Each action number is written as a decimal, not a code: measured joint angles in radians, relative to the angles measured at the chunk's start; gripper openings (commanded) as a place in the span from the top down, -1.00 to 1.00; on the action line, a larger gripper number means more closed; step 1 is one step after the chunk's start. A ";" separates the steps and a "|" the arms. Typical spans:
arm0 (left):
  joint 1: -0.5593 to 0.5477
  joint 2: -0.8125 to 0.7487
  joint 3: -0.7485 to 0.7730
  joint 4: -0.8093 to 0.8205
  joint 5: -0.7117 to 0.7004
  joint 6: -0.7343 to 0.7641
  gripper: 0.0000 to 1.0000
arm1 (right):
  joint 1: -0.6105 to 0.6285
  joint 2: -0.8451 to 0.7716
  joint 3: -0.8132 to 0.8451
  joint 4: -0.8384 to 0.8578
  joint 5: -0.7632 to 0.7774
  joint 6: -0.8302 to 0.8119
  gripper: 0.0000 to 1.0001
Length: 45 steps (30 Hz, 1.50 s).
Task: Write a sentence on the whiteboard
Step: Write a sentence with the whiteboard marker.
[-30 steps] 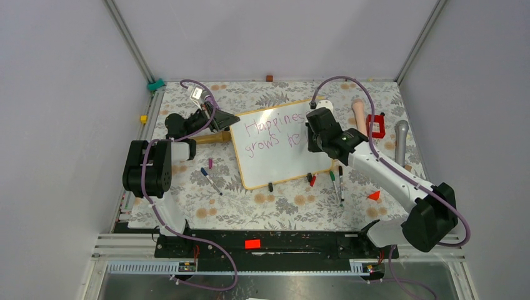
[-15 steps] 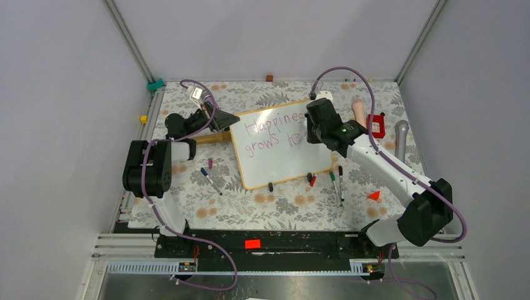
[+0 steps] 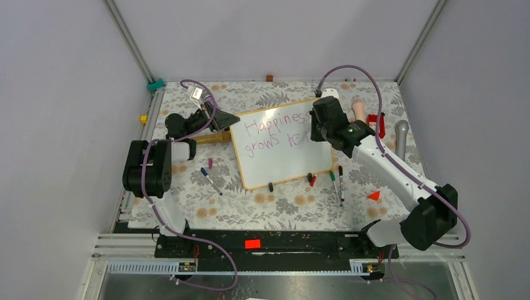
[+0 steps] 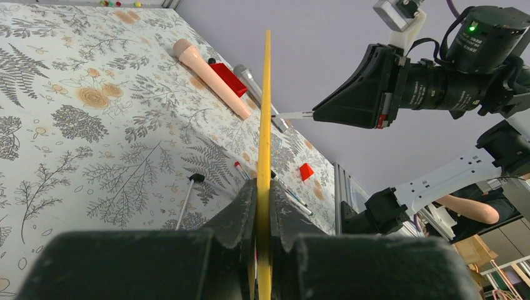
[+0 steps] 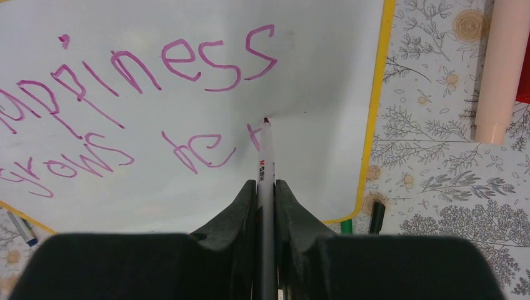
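Clearly the writing is nearly done: the large glossy white whiteboard with a thin pale-yellow wooden rim (image 3: pixel 281 142) stands propped on the floral-patterned desk (image 3: pixel 187 194), and the pink-magenta handwritten sentence (image 5: pixel 156 100) reads "Happiness" above "grows he" plus the start of another letter.

The right gripper (image 5: pixel 265 187) is clamped on a slim white marker with a red tip (image 5: pixel 266 156), whose tip sits at or just off the board, right of the last stroke; contact cannot be told for sure. The left gripper (image 4: pixel 262 212) is closed on the board's yellow edge, holding it upright.

To finish the word well, I judge the right arm should keep light, even pressure, just enough for a full line without pushing the board back. Strokes should be short and match the size and baseline of "grows". Room remains before the right rim, so the letters need no crowding. The left grip should stay firm and motionless, since any wobble would smear or skew the lettering. Spare markers (image 3: pixel 337 181) lie near the board's feet.
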State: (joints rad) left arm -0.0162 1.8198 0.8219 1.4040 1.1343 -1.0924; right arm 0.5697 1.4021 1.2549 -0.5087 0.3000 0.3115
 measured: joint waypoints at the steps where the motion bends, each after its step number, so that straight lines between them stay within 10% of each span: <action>1: 0.000 0.000 0.000 0.002 0.002 0.000 1.00 | -0.002 -0.011 -0.004 0.006 -0.006 0.000 1.00; 45: 0.000 0.000 0.000 0.003 0.002 0.000 1.00 | -0.046 -0.042 -0.084 0.027 0.031 -0.005 1.00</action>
State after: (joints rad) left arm -0.0162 1.8202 0.8219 1.4071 1.1362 -1.0927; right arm 0.5240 1.3605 1.1709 -0.4820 0.3313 0.3069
